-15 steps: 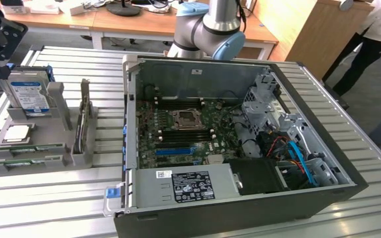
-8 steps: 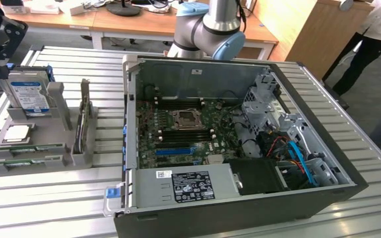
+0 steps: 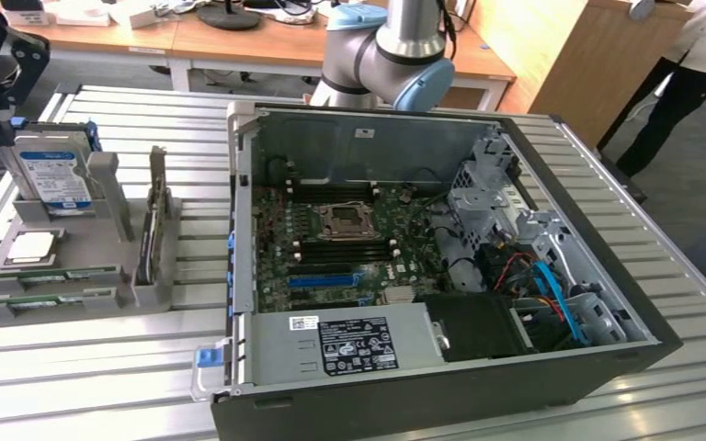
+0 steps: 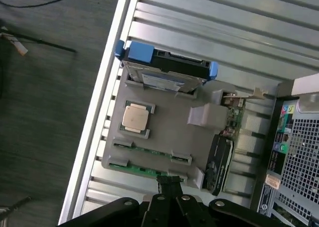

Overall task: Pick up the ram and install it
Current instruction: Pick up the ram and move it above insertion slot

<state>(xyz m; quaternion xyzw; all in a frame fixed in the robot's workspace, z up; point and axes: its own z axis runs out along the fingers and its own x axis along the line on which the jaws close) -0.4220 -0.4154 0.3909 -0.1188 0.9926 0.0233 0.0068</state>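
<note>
Ram (image 4: 144, 170) lies in tray (image 4: 169, 132) w/ CPU (image 4: 135, 118), HDD (image 4: 167, 70), 2nd stick (image 4: 149, 148) nearby.

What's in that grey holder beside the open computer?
The grey holder carries an upright hard drive, a silver processor chip, two green ram sticks lying flat, and a card standing on edge. Drive and card bottoms are hidden in slots.
</note>
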